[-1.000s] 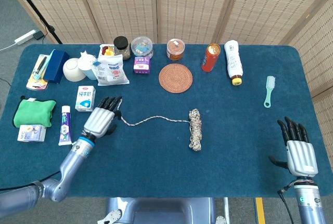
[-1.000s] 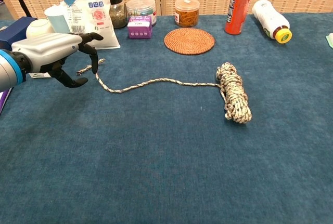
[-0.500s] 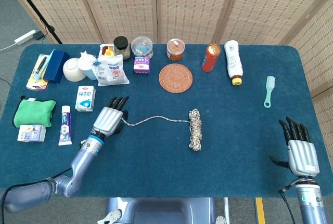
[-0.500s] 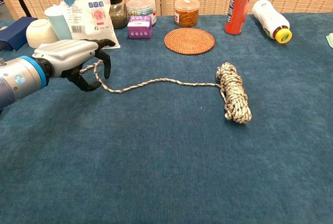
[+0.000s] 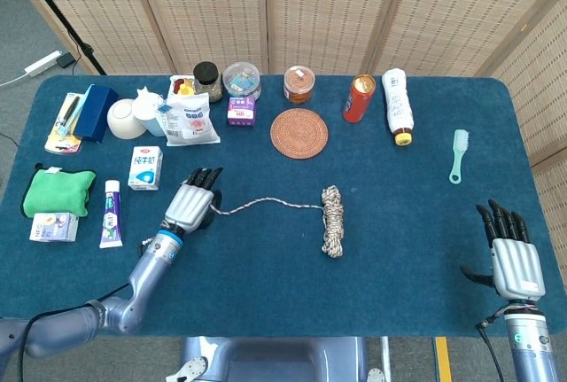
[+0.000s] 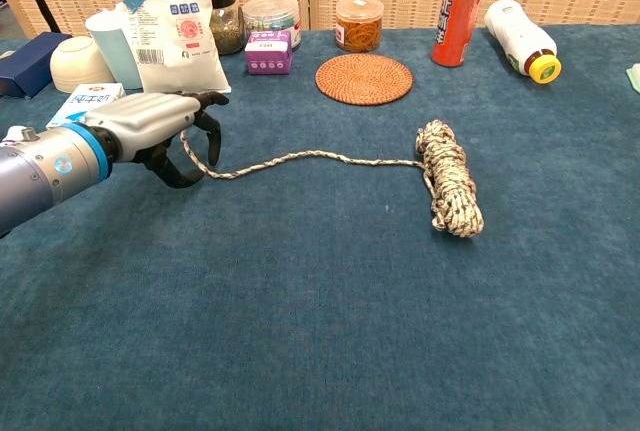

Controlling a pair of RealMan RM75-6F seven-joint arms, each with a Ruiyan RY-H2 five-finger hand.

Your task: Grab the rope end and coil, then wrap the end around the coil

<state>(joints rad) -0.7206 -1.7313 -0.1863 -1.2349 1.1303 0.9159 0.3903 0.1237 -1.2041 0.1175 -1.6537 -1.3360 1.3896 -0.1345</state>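
Note:
A speckled white rope lies on the blue table [image 5: 399,222], its coil [image 5: 331,221] [image 6: 448,176] bundled near the middle. A loose strand [image 6: 300,158] runs left from the coil to the rope end [image 6: 190,149]. My left hand [image 5: 193,200] [image 6: 160,131] is down over that end, fingers arched above it and thumb curled below, with a gap still showing between them. The last bit of rope is hidden behind the fingers. Far from the rope, my right hand [image 5: 512,253] is held above the table's front right with fingers straight and holds nothing; only the head view shows it.
Along the back stand a woven coaster [image 5: 299,133], an orange can [image 5: 358,98], a white bottle [image 5: 398,105], jars [image 5: 299,84], a purple box [image 5: 241,110] and a white pouch [image 5: 190,119]. A milk carton [image 5: 145,167], a tube [image 5: 111,212] and a green cloth [image 5: 58,192] sit left.
My left hand has moved right and down to the table, from beside the rope end to over it, fingers now arched around the end. The rope and right hand stayed put.

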